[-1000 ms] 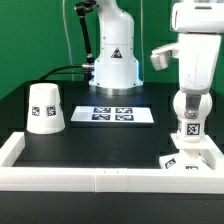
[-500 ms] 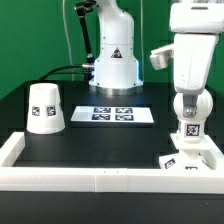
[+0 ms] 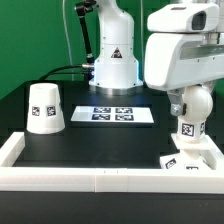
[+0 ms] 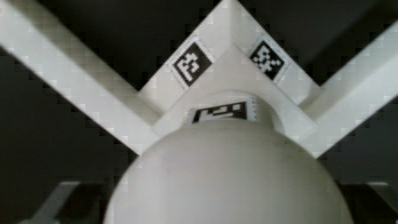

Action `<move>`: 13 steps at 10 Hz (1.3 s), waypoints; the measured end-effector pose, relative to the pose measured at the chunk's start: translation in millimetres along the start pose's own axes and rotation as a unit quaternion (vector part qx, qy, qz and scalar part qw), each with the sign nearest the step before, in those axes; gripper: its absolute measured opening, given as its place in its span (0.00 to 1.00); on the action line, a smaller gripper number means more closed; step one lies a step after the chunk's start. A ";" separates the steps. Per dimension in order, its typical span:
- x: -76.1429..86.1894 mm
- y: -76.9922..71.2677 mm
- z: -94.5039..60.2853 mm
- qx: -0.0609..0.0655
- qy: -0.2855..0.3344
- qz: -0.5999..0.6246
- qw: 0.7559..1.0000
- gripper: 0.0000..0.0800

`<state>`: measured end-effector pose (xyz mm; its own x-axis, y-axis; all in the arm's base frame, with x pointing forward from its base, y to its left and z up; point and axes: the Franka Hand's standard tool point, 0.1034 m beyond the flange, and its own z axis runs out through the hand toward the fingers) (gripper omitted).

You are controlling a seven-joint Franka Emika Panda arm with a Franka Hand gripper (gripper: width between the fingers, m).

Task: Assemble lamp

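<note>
Black tabletop, tapered white shade

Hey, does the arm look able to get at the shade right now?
Probably yes: the shade stands alone, its top uncovered, with nothing between it and the arm over the bulb.

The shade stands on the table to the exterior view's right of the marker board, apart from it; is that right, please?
Not quite: the exterior view shows the shade to its left of the marker board, not its right. It does stand on the table, apart from the board.
</note>
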<state>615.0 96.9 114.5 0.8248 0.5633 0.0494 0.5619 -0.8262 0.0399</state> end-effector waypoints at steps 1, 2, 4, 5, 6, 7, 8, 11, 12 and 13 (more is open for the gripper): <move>0.5 0.2 -0.3 0.000 0.000 0.044 0.999 0.72; 0.9 0.2 -1.0 0.000 -0.001 0.097 0.995 0.72; 0.4 1.3 -1.4 0.000 -0.003 0.187 0.982 0.72; 0.3 1.8 -1.4 -0.001 -0.003 0.219 0.976 0.72; 0.0 2.1 -1.3 -0.001 -0.003 0.244 0.970 0.72; -0.2 2.6 -1.3 -0.001 -0.003 0.273 0.962 0.72; -0.6 3.5 -1.3 -0.001 -0.003 0.304 0.953 0.72; -5.3 -0.2 -0.9 -0.002 -0.016 0.464 0.886 0.72; -7.4 -4.1 0.4 0.001 -0.025 0.525 0.851 0.72; -8.1 -7.4 1.1 0.006 -0.032 0.573 0.819 0.72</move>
<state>604.2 98.5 112.7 0.8119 -0.5838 -0.0048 -0.5839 -0.8118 -0.0069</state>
